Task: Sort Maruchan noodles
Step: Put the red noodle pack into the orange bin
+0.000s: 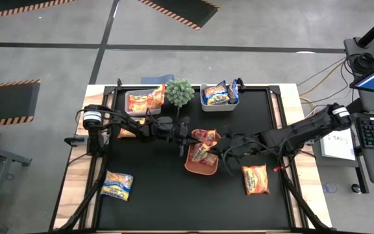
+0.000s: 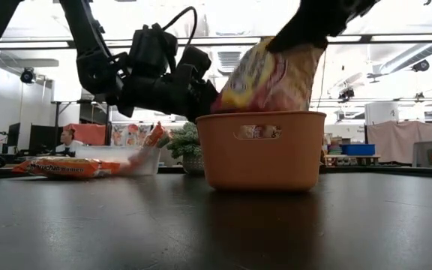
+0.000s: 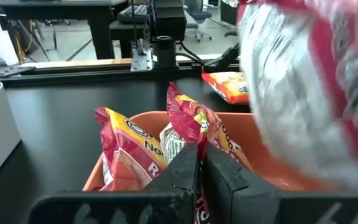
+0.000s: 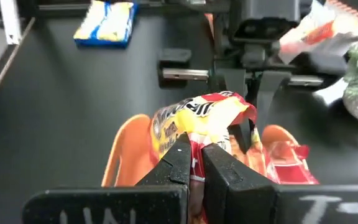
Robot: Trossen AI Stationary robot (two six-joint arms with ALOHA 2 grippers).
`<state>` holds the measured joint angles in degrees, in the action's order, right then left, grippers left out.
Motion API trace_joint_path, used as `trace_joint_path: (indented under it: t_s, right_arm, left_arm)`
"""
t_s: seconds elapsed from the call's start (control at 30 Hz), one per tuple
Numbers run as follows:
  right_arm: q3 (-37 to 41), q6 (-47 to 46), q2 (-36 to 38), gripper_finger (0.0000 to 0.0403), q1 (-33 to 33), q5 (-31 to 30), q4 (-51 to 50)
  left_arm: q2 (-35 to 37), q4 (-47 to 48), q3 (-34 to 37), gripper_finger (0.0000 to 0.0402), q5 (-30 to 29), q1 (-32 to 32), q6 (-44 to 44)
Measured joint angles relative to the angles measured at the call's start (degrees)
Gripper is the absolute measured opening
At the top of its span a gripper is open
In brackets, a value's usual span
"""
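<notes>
High view: left gripper (image 1: 188, 138) stands with its fingers down among the packets in the orange plastic tray, right gripper (image 1: 221, 151) clamped on its own crumpled red plastic noodle packet (image 1: 204, 136), raised over the tray (image 1: 191, 167).

Low view, left of frame: flat orange ramen packet (image 2: 64, 167) lying on the bench, brand "Maruchan" partly readable along its edge.

Left wrist view, centre: dark red packet (image 3: 128, 155) standing in the orange tray (image 3: 253, 158), letters "No..." readable, rest of the word hidden.

Right wrist view, centre: print on the crumpled packet (image 4: 197, 121) too creased to read.
</notes>
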<state>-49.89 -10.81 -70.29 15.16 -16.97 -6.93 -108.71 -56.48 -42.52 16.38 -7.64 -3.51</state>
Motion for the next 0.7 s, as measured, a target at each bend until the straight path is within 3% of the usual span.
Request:
trace_joint_path:
  t_s: [0.47,0.7]
  right_arm:
    - [-2.68,0.33,-11.90,0.0010,-1.22,0.69,-0.87]
    - [-4.00,0.23,-12.97,0.0037,-1.22,0.63,-1.32]
  left_arm:
    - [0.06,-0.53,1.85,0.0004,0.11,0.09,-1.40]
    - [2.40,-0.38,3.35,0.0066,0.65,0.03,-1.60]
